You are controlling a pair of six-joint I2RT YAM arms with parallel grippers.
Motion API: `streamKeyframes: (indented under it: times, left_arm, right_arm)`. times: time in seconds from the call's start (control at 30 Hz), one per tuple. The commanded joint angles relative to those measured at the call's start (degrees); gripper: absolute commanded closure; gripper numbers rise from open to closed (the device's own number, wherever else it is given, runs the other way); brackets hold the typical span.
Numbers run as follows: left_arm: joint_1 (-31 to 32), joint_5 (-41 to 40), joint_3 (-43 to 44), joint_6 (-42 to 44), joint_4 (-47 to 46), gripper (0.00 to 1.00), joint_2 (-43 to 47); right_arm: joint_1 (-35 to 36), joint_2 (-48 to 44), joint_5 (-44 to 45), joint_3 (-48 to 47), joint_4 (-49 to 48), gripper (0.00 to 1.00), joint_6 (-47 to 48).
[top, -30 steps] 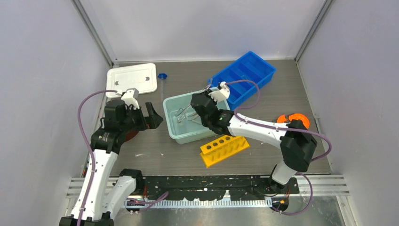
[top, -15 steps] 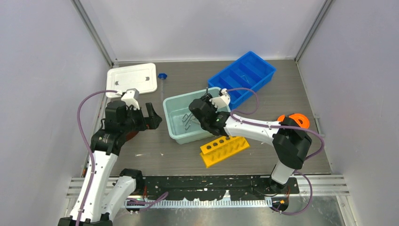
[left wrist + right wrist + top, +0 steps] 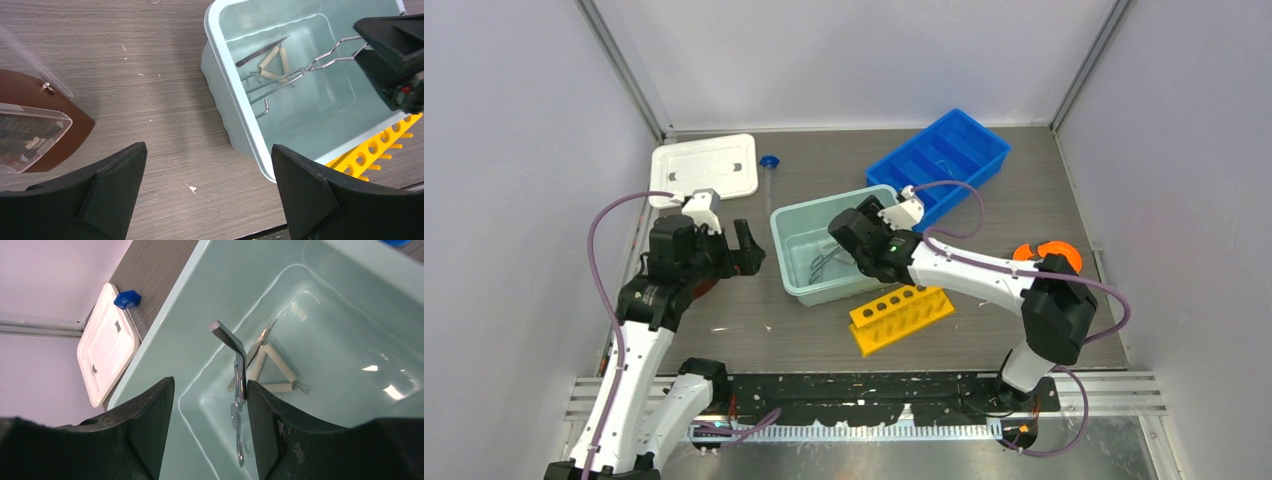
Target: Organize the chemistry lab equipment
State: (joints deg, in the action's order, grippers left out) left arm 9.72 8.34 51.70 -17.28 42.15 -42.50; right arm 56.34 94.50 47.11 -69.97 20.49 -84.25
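Teal tub (image 3: 220,85) holds crucible tongs (image 3: 241,375) and clay triangle (image 3: 280,362). Right fingers (image 3: 160,415) dropped toward 7 o'clock, now straddling tongs, which shifted along; opening, not clamped. Left fingers (image 3: 125,170) wide open over counter (image 3: 150,100) at tub's 9 o'clock. Reckon tongs get left in tub next, nothing sorted yet.

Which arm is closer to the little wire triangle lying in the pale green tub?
Right. The right pincer hovers above the tub, close to the wire triangle. The left pincer hovers over the table outside the tub.

Bright even light, soft shadows, slight glare.
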Motion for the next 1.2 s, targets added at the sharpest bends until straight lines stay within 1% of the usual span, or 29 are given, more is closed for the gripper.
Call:
streamKeyframes:
  times: [0.0, 0.13, 0.23, 0.37, 0.4, 0.5, 0.63, 0.7, 0.8, 0.9, 0.97, 1.1, 1.17]
  left_arm:
    - [0.2, -2.4, 0.6, 1.2, -0.2, 0.0, 0.1]
    - [0.3, -3.9, 0.6, 0.4, 0.1, 0.0, -0.9]
    - [0.3, -5.3, 0.2, -1.8, 0.0, 0.0, -1.5]
    - [0.3, -9.5, 1.0, -6.9, 2.0, 0.0, -1.6]
    - [0.3, -10.6, 1.2, -8.4, 2.6, 0.0, -1.5]
    - [0.3, -14.6, 2.1, -15.7, 6.1, 0.0, -1.1]
    - [0.3, -13.6, 2.9, -22.9, 10.8, 0.0, -1.1]
    - [0.3, -13.0, 2.2, -29.3, 12.4, 0.01, -0.9]
    - [0.3, -16.3, 0.5, -40.8, 16.0, 0.12, 0.3]
    - [0.3, -20.8, -2.1, -49.4, 18.3, 0.16, 2.0]
    - [0.3, -23.3, -3.9, -54.3, 19.6, 0.19, 3.0]
    - [0.3, -24.9, -8.3, -62.1, 21.0, 0.35, 4.7]
    - [0.4, -24.7, -10.3, -65.4, 21.0, 0.37, 4.8]
  right_arm:
    - [-0.3, -6.5, 4.5, -2.6, 4.2, 0.38, 6.5]
    - [-0.3, -11.6, 4.4, -2.0, 4.3, 0.38, 14.8]
    - [-0.3, -15.0, 2.2, -0.2, 3.6, 0.38, 19.7]
    - [-0.3, -20.1, -2.4, 2.5, 3.0, 0.38, 27.5]
    - [-0.3, -21.8, -4.3, 3.0, 2.0, 0.38, 28.7]
    - [-0.3, -26.6, -6.0, 6.3, 0.4, 0.38, 31.1]
    - [-0.3, -33.0, -6.3, 10.9, -2.8, 0.38, 33.8]
    - [-0.3, -35.7, -6.5, 12.7, -4.0, 0.38, 36.2]
    - [-0.3, -38.5, -7.4, 15.4, -5.8, 0.38, 39.3]
    - [-0.3, -41.1, -8.4, 16.7, -6.8, 0.38, 40.0]
    - [-0.3, -42.4, -9.2, 17.2, -7.0, 0.38, 40.0]
    - [-0.3, -44.5, -9.8, 17.8, -6.9, 0.38, 40.1]
    - [-0.3, -45.6, -9.7, 18.3, -6.6, 0.38, 40.1]
